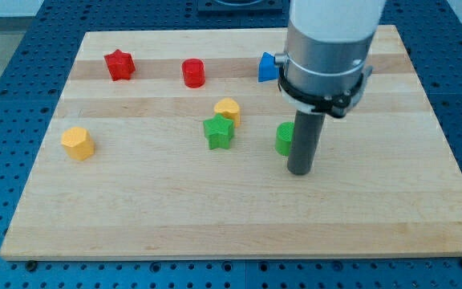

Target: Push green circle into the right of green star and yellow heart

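Note:
The green circle (284, 138) sits right of centre on the wooden board, partly hidden behind my rod. My tip (299, 171) rests on the board just at the circle's lower right, touching or nearly touching it. The green star (218, 132) lies to the circle's left, with the yellow heart (228, 110) just above and right of the star, close against it.
A red star (119, 64) and a red cylinder (193, 72) lie near the view's top. A blue block (268, 67) is partly hidden behind the arm. A yellow hexagon (78, 143) sits at the left. The board's edge (239, 253) runs along the bottom.

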You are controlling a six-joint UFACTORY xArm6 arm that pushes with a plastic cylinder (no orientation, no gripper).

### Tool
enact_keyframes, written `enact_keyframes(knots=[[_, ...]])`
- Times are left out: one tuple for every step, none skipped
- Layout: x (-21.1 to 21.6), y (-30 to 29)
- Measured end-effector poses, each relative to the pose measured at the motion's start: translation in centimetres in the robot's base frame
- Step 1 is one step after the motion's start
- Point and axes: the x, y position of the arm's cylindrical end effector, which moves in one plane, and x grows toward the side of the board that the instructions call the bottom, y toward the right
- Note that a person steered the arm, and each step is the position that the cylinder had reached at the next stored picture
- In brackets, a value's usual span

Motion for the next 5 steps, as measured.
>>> enact_keyframes(knots=[[-0.7, 0.0], [-2.6, 0.0], [-4.5, 0.0], [-4.5, 3.4], [-5.5, 7.7]])
